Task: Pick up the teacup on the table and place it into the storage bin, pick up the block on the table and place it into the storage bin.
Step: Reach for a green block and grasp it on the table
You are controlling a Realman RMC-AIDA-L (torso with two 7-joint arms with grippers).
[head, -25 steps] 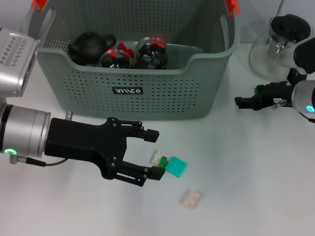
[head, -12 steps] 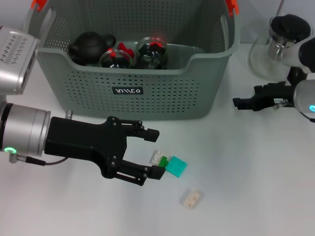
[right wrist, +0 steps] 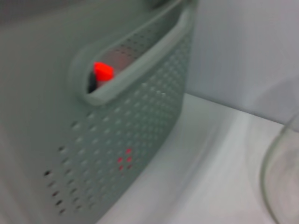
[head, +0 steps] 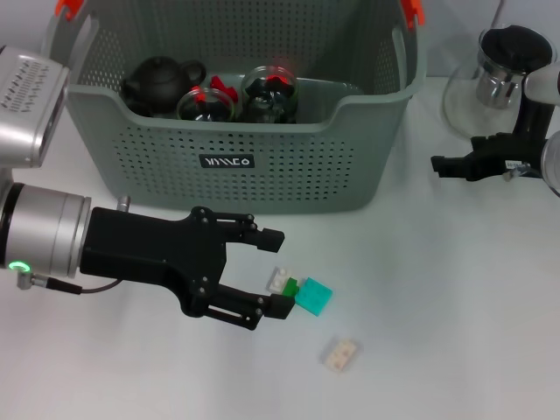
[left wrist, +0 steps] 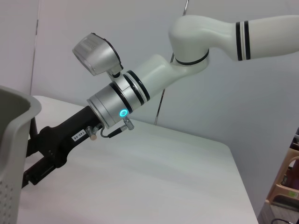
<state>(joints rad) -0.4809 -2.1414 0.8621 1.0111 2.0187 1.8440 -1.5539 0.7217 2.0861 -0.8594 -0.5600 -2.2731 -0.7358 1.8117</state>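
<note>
A small cream block (head: 339, 353) is seen nearest on the white table (head: 437, 332), lying alone. A little farther back, a teal block (head: 313, 296) is found, with a small green piece (head: 290, 286) and a small white piece (head: 279, 280) touching it on its left side. The left gripper (head: 274, 271) is held well above the table just beside these blocks, and its black jaws are spread wide, with nothing between them. One fingertip (head: 280, 306) is seen right next to the teal block and the green piece in the picture; whether it touches them cannot be told. The other finger is held nearer the storage bin (head: 262, 175). The grey-green bin with many small holes is placed behind the gripper, and a black label with white letters (head: 227, 161) is shown on its front wall. Inside the bin, a black teapot (head: 160, 79) and two round glass teacups (head: 238, 98) with red bits are seen. Orange-red clips (head: 68, 8) are fixed on the bin's handles. The right gripper (head: 442, 164) is held over the table to the right of the bin, apart from it; its jaws are spread. A glass pot with a black lid (head: 503, 66) is stood far back on the right.
</note>
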